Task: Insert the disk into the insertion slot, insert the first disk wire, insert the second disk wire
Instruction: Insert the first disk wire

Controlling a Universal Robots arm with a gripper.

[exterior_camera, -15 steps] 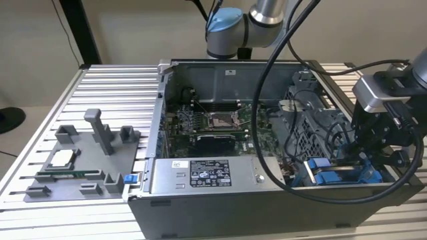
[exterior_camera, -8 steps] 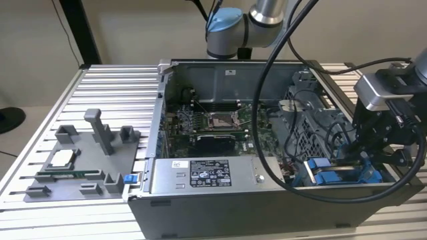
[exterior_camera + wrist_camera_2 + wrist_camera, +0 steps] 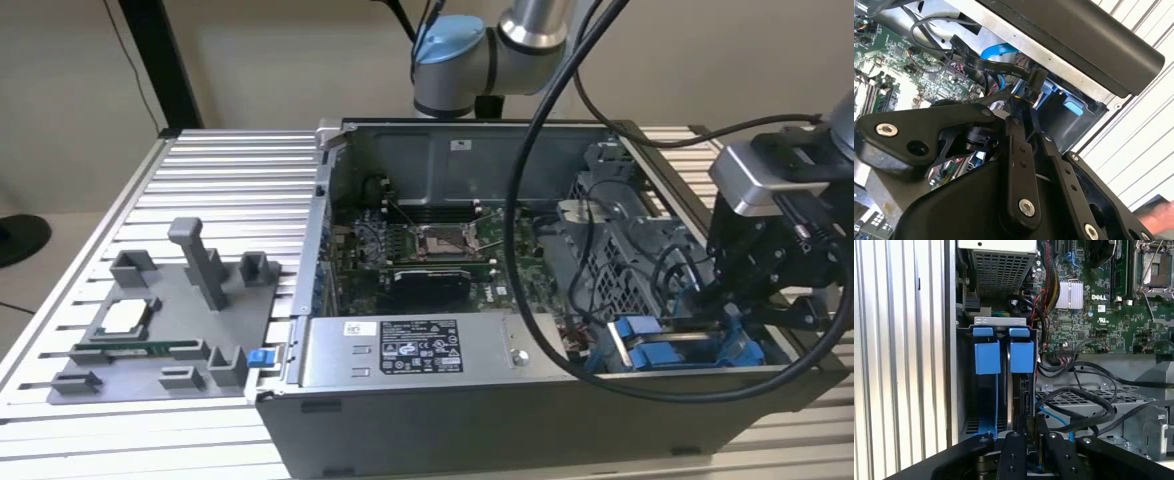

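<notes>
The disk stands on edge inside the insertion slot, a grey metal cage at the case's front corner. Its blue carrier tab sits beside a second blue tab. In the exterior view the same blue tabs lie just under my gripper. My gripper hangs over the disk's rear edge, fingers close together on a small black wire connector. A flat black wire runs from that connector. A blue wire loops loose beside the cage.
The grey power-supply box with a white sticker lies along the case's front. The motherboard fills the case floor. Black cables crowd the space next to the cage. A grey fixture plate with parts sits on the slatted table at the exterior view's left.
</notes>
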